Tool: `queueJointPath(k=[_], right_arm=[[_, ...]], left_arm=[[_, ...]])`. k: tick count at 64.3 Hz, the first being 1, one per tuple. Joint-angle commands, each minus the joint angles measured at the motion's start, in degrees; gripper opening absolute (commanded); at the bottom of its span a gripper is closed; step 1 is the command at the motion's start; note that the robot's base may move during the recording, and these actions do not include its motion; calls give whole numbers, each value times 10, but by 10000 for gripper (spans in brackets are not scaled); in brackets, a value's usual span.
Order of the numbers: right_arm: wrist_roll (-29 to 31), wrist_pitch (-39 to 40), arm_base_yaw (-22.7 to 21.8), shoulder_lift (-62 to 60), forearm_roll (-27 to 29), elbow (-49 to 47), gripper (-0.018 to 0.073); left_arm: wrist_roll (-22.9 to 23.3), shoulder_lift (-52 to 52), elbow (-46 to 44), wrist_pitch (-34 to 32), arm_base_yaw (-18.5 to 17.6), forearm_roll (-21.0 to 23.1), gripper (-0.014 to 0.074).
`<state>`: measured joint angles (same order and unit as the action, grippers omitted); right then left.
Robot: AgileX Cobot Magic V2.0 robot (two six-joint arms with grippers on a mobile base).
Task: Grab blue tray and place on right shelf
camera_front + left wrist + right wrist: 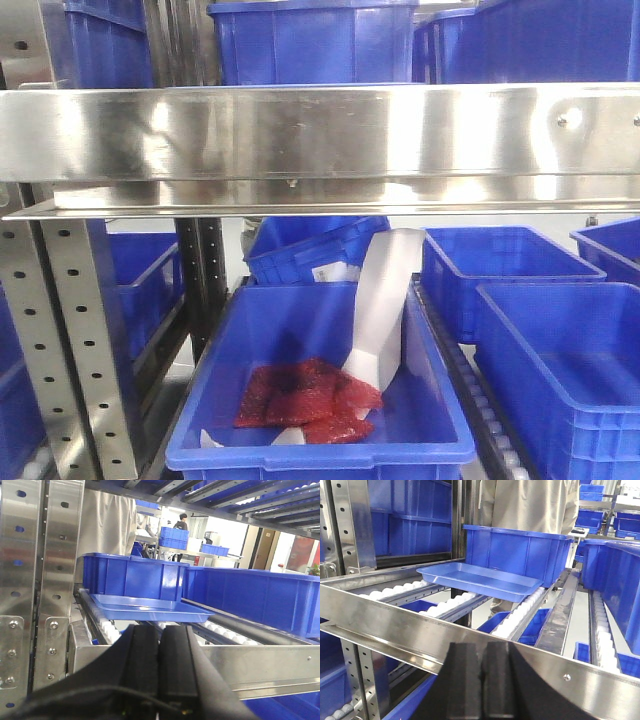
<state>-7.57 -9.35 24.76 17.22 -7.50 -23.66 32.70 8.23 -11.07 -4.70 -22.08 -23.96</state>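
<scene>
Blue tray [481, 580] sits on the white rollers [517, 615] of a rack level, just in front of a deep blue bin [520, 552] and apparently touching it at the back. Neither arm has reached it yet.

The left claw [161, 665] is pressed closed, pads together, holding nothing; the right claw [481, 680] looks the same, closed and empty. Both hang back behind the steel front rail [395, 625] of the rack.

My judgement is that the step in hand is the approach and grasp. To do it well, the claws need to part before they cross the rail, then come in level with the flared rim rather than from above, since the rack level overhead leaves little room. Taking opposite edges of the tray would keep it flat, and lifting slightly before drawing it back should stop it rolling or catching on the rail.

The two wrist views show the tray from either side: the left wrist looks along its near long edge [150, 611], the right wrist sees its inside and near corner. The front view shows the tray only as a thin blue strip above the rail. It also shows the stainless shelf board [320, 135] with its broad reflective front, and below it an open bin [320, 400] holding red packets [305, 395] and a white strip [385, 300].
</scene>
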Motion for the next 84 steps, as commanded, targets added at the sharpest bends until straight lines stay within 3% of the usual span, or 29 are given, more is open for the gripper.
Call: queueJointPath(k=[1, 20, 34, 45, 84], right_arm=[[7, 55, 0, 3, -8, -17, 42], [7, 64, -22, 2, -6, -5, 42], [67, 122, -181, -80, 103, 127, 42], [67, 122, -249, -181, 109, 209, 42], [67, 125, -257, -189, 109, 240, 42]], left_arm=[[-2, 4, -16, -50, -4, 0, -48], [-2, 4, -16, -50, -4, 0, -48], [-2, 4, -16, -50, -4, 0, -48], [-2, 4, -16, -50, -4, 0, -48], [-2, 4, -16, -51, -4, 0, -48]])
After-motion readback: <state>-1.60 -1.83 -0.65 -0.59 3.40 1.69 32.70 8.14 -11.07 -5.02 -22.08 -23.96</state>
